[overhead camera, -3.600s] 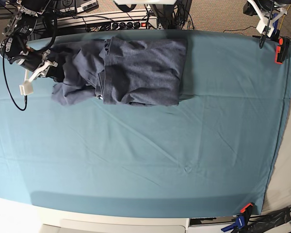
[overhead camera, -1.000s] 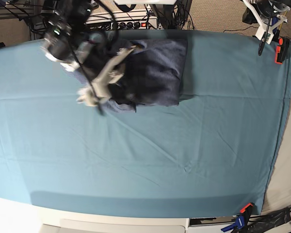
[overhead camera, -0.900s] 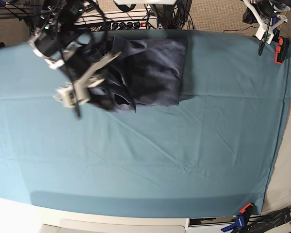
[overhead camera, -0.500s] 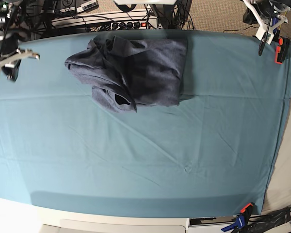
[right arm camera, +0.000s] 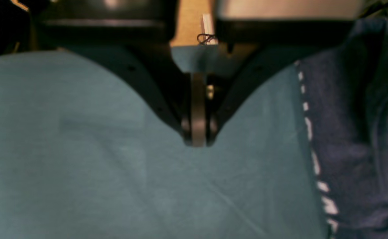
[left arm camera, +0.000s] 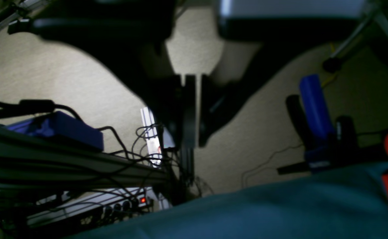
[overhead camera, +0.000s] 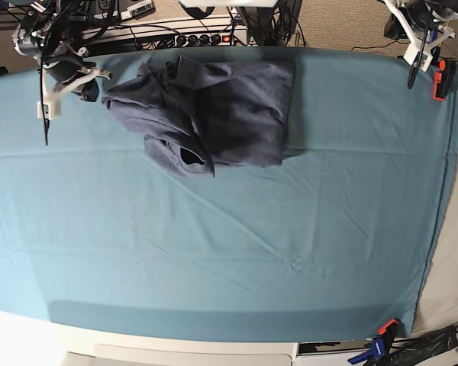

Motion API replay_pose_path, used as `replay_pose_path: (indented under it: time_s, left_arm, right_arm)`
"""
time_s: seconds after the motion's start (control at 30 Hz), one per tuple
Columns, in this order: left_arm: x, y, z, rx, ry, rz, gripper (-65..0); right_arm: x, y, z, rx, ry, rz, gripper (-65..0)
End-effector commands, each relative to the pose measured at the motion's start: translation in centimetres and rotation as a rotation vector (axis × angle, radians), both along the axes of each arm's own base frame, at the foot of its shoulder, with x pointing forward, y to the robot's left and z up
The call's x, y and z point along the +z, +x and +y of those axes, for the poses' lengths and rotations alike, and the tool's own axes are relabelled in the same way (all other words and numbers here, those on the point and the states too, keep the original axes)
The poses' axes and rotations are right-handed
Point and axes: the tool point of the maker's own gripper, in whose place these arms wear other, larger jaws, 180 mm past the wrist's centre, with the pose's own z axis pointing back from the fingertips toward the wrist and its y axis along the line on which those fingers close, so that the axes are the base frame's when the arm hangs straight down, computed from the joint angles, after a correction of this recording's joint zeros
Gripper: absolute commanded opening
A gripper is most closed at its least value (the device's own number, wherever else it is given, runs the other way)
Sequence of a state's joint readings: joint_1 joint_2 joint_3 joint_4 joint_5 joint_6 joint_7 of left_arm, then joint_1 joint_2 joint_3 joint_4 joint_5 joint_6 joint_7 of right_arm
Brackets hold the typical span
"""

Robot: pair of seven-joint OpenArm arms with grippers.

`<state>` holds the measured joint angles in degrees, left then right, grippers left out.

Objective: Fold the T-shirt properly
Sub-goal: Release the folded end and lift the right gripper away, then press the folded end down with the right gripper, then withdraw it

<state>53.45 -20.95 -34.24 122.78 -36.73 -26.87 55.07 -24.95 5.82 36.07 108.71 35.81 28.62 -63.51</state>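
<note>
The slate-blue T-shirt (overhead camera: 221,107) lies bunched at the table's far middle, its left part heaped in folds over the flatter right part. In the right wrist view the T-shirt (right arm camera: 359,139) fills the right side, a white-stitched hem along its edge. My right gripper (overhead camera: 46,110) hangs just left of the shirt, apart from it. Its fingers (right arm camera: 198,132) are shut on nothing above bare teal cloth. My left gripper (overhead camera: 414,59) sits at the far right corner. There the left gripper (left arm camera: 190,132) is shut and empty, past the table's edge.
A teal cloth (overhead camera: 229,252) covers the whole table. Orange clamps (overhead camera: 443,76) hold it at the far right corner, and a blue-and-orange clamp (overhead camera: 380,339) grips the near edge. Cables and a power strip (overhead camera: 191,34) run behind the far edge.
The shirt's left part was carried right and dropped onto the pile. My right gripper let go, shut, swung far left, then came back beside the shirt. The left arm has moved only slightly.
</note>
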Motion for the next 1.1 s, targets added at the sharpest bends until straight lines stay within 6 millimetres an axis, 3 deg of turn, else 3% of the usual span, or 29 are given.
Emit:
replay_pose_path:
  time_s: [0.0,0.4,0.53,0.63,0.87,0.97,1.07]
  left_arm:
    - [0.5,0.2,-0.1,-0.011,-0.002,-0.017,-62.9]
    - [0.5,0.2,-0.1,-0.011,-0.002,-0.016,-62.9]
    - [0.5,0.2,-0.1,-0.011,-0.002,-0.017,-62.9]
    - [0.5,0.2,-0.1,-0.011,-0.002,-0.017,-62.9]
    - [0.5,0.2,-0.1,-0.011,-0.002,-0.017,-62.9]
    - [0.5,0.2,-0.1,-0.011,-0.002,-0.017,-62.9]
    - [0.5,0.2,-0.1,-0.011,-0.001,-0.017,-62.9]
  right_arm:
    - [1.2,1.0,0.3,0.031,-0.013,-0.05,-65.0]
    - [3.9,2.2,4.9,0.186,0.06,-0.132,-65.0]
    - [4.0,2.4,6.7,0.222,0.107,-0.147,-65.0]
    - [3.5,2.5,9.6,0.283,0.16,-0.141,-65.0]
    - [2.9,1.7,20.1,0.563,0.278,-0.146,-65.0]
    - [2.0,1.1,22.3,0.645,0.227,-0.119,-65.0]
    - [1.4,0.8,23.0,0.667,0.2,-0.095,-65.0]
